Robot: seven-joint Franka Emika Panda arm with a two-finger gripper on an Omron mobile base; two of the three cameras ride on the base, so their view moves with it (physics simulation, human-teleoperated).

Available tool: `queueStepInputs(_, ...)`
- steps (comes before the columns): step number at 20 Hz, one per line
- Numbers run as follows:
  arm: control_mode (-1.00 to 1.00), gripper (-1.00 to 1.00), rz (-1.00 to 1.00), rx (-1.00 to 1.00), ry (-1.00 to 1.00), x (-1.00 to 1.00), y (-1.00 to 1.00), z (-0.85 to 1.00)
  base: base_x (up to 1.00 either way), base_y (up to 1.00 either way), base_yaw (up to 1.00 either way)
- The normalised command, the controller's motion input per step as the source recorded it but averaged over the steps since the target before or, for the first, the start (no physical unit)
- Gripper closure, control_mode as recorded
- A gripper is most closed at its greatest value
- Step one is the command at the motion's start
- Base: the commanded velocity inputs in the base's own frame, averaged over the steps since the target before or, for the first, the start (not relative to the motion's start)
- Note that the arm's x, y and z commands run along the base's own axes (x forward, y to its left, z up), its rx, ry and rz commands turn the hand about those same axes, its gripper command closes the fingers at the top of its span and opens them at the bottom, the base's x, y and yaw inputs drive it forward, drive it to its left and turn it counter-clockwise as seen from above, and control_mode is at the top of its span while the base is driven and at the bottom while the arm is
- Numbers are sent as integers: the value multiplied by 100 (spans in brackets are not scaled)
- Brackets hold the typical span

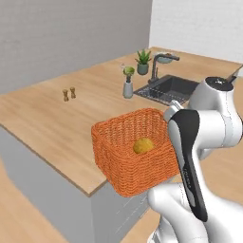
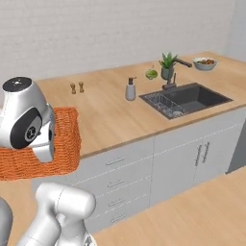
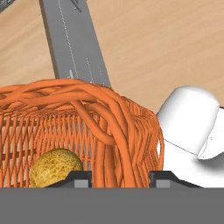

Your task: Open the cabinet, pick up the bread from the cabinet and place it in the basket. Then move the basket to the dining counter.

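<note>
The orange woven basket (image 1: pixel 123 161) hangs partly over the near edge of the light wood dining counter (image 1: pixel 57 123), its bottom higher than the countertop. The round golden-brown bread (image 1: pixel 143 145) lies inside it. From the right base view the basket (image 2: pixel 65 139) sits at the far left, half behind my arm, over the dining counter (image 2: pixel 110 115). In the hand view my gripper (image 3: pixel 121 175) straddles the rim of the basket (image 3: pixel 65 118), shut on that wall, with the bread (image 3: pixel 54 168) just inside. The cabinet is out of view.
Two small wooden shakers (image 1: pixel 69 94) stand further in on the counter. A soap bottle (image 1: pixel 128 88), a potted plant (image 1: pixel 143 61), a bowl (image 2: pixel 205 63) and a dark sink (image 2: pixel 187 98) with a faucet lie to the right. Grey drawers (image 2: pixel 115 182) front the counter.
</note>
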Motion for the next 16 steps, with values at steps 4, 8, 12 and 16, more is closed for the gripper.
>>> queueStepInputs(4,100,100,0,0,0,0,0,0,84,-96,14)
queueStepInputs(8,100,100,0,0,0,0,0,0,60,-54,28)
queueStepInputs(12,100,100,0,0,0,0,0,0,17,-2,68)
queueStepInputs(16,100,100,0,0,0,0,0,0,14,-14,72)
